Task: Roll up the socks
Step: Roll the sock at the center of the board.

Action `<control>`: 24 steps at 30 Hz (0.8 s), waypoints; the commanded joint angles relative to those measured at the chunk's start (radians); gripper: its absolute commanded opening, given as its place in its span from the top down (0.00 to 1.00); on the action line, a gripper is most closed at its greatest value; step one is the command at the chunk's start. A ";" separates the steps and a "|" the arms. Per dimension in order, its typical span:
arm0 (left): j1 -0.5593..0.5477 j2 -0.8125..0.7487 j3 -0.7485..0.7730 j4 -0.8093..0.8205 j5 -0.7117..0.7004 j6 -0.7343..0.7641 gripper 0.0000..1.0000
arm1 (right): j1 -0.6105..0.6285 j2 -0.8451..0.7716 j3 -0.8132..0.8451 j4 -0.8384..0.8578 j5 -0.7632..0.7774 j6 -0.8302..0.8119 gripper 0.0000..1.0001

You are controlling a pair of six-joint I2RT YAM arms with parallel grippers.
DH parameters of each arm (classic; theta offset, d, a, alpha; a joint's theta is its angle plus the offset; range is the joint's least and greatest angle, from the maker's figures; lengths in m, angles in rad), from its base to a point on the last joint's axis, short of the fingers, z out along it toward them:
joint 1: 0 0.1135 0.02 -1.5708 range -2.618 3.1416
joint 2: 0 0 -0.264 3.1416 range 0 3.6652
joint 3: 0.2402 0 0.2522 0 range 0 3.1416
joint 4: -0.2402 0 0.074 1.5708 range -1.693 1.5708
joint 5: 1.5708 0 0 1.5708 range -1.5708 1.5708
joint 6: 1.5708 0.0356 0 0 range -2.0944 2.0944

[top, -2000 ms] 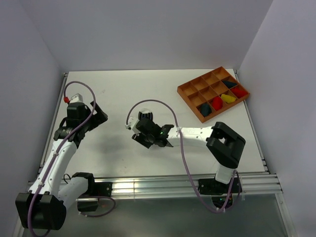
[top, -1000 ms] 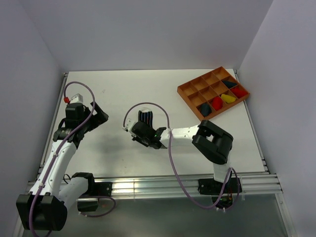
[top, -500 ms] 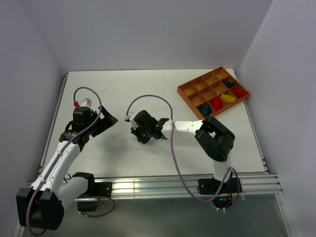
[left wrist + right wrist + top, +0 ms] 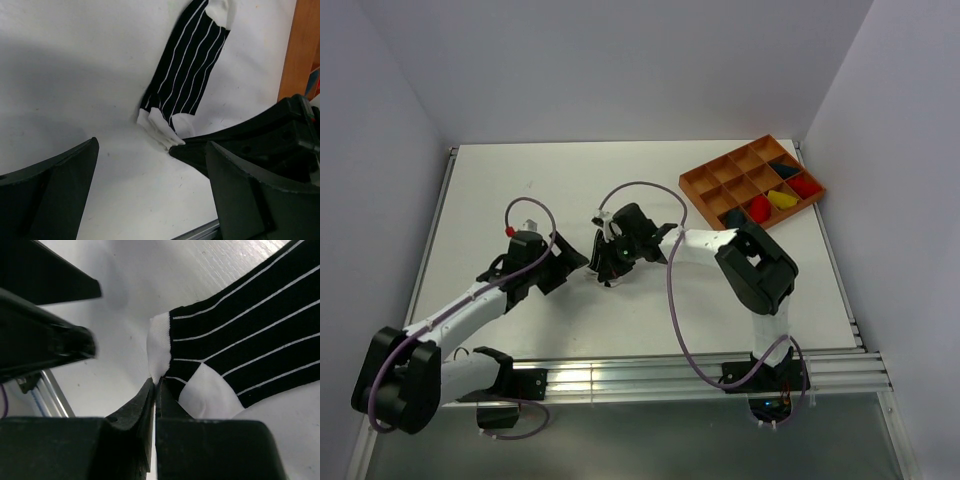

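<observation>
A black sock with thin white stripes (image 4: 187, 75) lies flat on the white table, its white toe (image 4: 217, 11) pointing away. My right gripper (image 4: 156, 382) is shut on the white edge at the sock's near end (image 4: 159, 347). In the left wrist view the right gripper (image 4: 175, 146) reaches in from the right, its tip at that white end. My left gripper (image 4: 150, 200) hangs open just short of that end, with only bare table between its fingers. From above, the left gripper (image 4: 572, 264) and right gripper (image 4: 608, 268) nearly meet, and the sock is mostly hidden under the right one.
An orange compartment tray (image 4: 705, 178) stands at the back right. It holds rolled bundles: dark navy (image 4: 733, 222), red (image 4: 760, 208), yellow (image 4: 781, 199), another red (image 4: 804, 185) and another navy (image 4: 783, 170). The metal rail (image 4: 650, 375) runs along the near edge.
My left arm has swung right and forward until its open gripper sits next to the right one. The right gripper has turned, moved back a little and shut on the sock's white end.
</observation>
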 commanded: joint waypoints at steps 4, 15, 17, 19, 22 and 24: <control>-0.063 0.126 0.019 0.166 -0.079 -0.149 0.09 | -0.008 0.026 -0.021 0.081 -0.075 0.060 1.00; -0.104 0.271 0.027 0.212 -0.088 -0.218 0.23 | -0.033 0.023 -0.055 0.149 -0.101 0.089 1.00; -0.109 0.275 0.027 0.208 -0.094 -0.221 0.26 | -0.034 0.025 -0.054 0.149 -0.101 0.089 1.00; -0.109 0.278 0.034 0.196 -0.094 -0.218 0.32 | -0.036 0.025 -0.057 0.155 -0.101 0.091 1.00; -0.113 0.277 0.027 0.188 -0.097 -0.224 0.41 | -0.039 0.025 -0.060 0.162 -0.098 0.095 1.00; -0.113 0.278 0.024 0.186 -0.099 -0.229 0.60 | -0.042 0.025 -0.060 0.167 -0.094 0.097 1.00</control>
